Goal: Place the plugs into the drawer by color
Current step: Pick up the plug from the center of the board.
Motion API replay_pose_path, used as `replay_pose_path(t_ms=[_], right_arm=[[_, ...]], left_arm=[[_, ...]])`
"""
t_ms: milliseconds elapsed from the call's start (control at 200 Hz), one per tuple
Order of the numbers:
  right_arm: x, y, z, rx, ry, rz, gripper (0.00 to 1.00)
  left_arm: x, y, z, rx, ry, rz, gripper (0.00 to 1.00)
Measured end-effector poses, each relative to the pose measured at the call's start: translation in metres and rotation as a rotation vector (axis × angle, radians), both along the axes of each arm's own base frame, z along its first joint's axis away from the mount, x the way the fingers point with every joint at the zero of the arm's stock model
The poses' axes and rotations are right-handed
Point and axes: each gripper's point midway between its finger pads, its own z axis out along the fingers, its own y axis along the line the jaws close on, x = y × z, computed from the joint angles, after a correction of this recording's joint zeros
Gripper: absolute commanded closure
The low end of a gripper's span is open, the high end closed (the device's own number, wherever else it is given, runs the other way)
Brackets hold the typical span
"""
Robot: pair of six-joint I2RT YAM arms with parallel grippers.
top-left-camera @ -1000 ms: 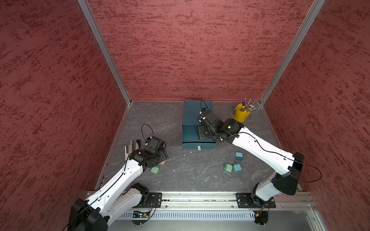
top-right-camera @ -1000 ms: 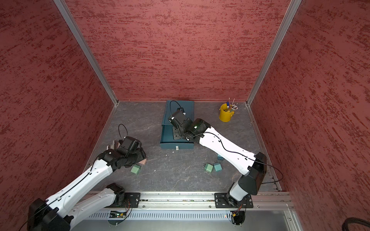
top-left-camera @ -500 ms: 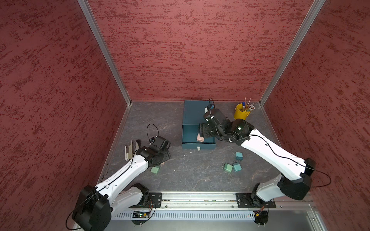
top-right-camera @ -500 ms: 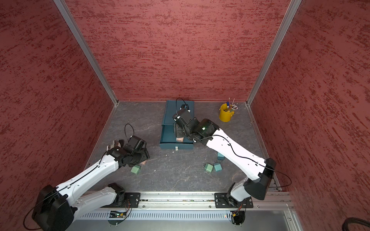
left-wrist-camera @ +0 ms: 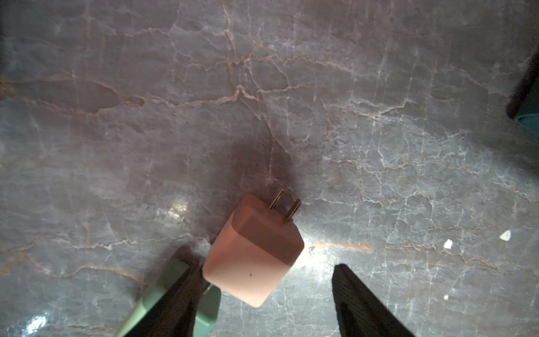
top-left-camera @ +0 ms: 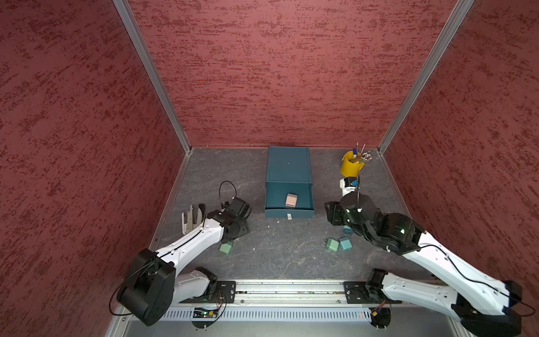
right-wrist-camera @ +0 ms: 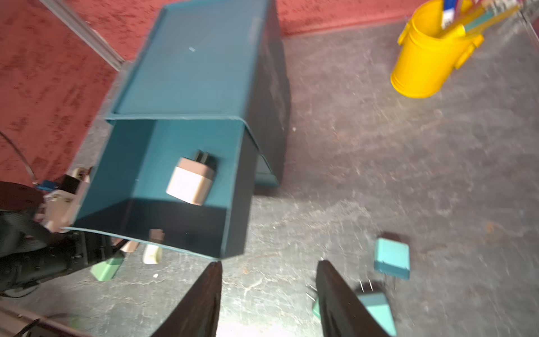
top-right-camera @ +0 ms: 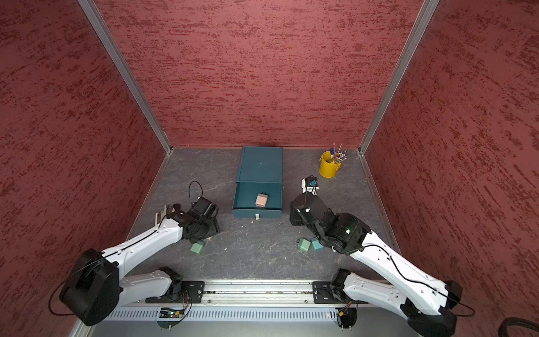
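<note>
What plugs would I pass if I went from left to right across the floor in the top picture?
First the lone green plug → the pink plug lying in the open drawer → the second green plug → the teal plug close beside it.

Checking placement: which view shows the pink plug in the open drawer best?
Right wrist view: the pink plug is largest there, prongs visible, lying in the open drawer, slightly blurred. Both top views show the plug small but sharp. Left wrist view shows only a second pink plug on the table.
</note>
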Motion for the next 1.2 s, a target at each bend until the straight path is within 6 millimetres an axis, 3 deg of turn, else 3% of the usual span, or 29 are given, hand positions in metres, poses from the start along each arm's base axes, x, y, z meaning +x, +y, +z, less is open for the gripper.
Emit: replay_pose_path(t_ms=[155, 491, 761, 1012, 1202], right_arm=[[0.001, -0.014, -0.019, 0.009, 0.042, -0.08, 0.43], [0.003, -0.032, -0.028, 0.064, 0.061, -0.184, 0.47], [-0.003, -0.031, -0.074, 0.063, 0.157, -0.213, 0.5], [-0.001, -0.03, -0.073, 0.078, 0.154, -0.218, 0.51], [-0.001, -0.03, -0.071, 0.085, 0.148, -0.217, 0.51]], left_arm=[[0.007, 0.005, -0.006, 0.014, 0.013, 0.009, 0.25], [0.011, 0.005, -0.013, 0.007, 0.031, 0.0, 0.29], [0.012, -0.001, -0.025, -0.006, 0.065, -0.013, 0.42], [0.012, -0.003, -0.026, -0.012, 0.066, -0.018, 0.51], [0.014, -0.003, -0.026, -0.008, 0.064, -0.018, 0.73]])
